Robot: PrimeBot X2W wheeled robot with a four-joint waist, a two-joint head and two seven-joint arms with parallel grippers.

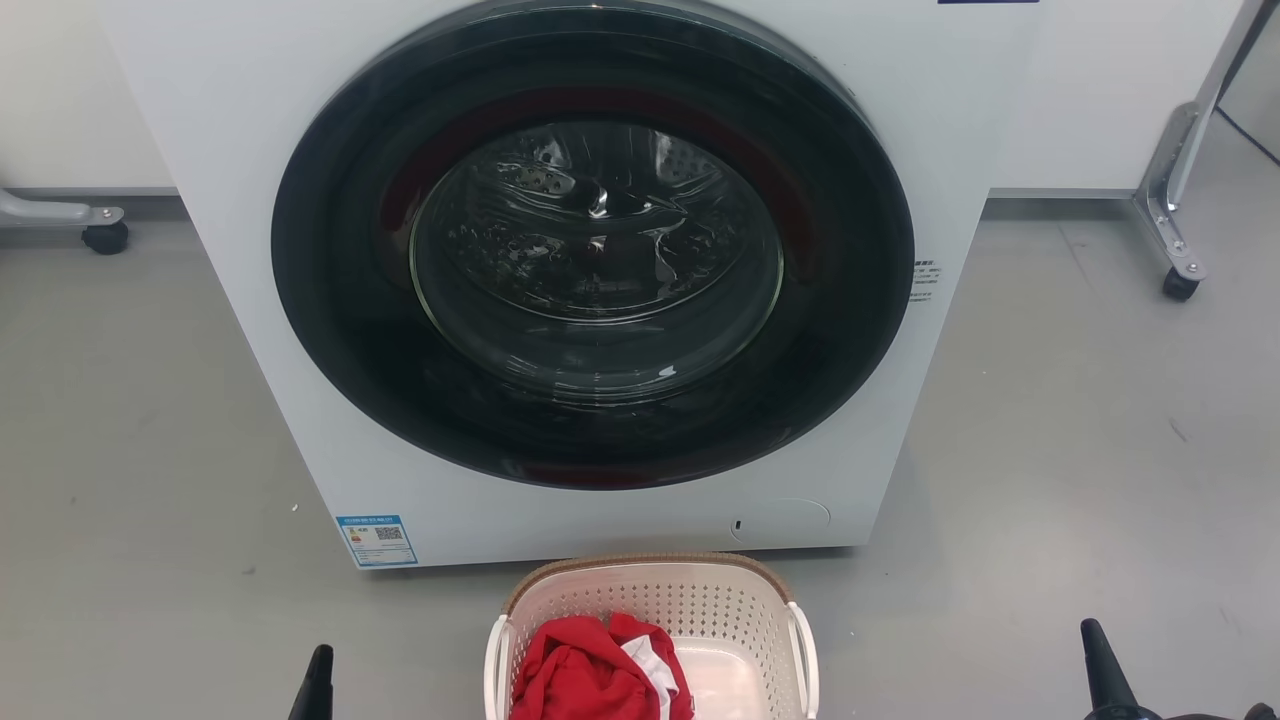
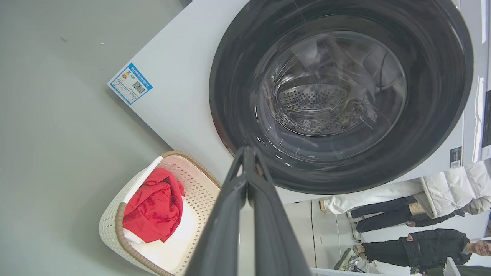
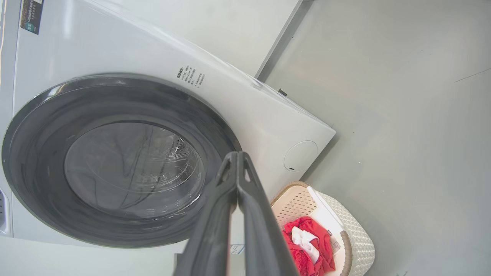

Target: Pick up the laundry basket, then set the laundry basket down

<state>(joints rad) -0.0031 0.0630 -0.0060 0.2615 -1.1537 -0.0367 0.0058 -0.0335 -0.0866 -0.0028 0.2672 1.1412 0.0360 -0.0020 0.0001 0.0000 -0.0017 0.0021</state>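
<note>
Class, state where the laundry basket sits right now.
In the head view, the laundry basket stands on the floor at bottom centre, in front of the washing machine, between the left gripper and the right gripper, with red clothes inside.

Test lab, washing machine point(image 1: 590, 300), wheeled stand point(image 1: 1168, 200)

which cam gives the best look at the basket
Left wrist view: the basket shows most fully, with rim, wall and red cloth. Head view cuts off its near half; right wrist view crops it at the bottom edge.

Three views toward one washer point(image 1: 600, 300)
</note>
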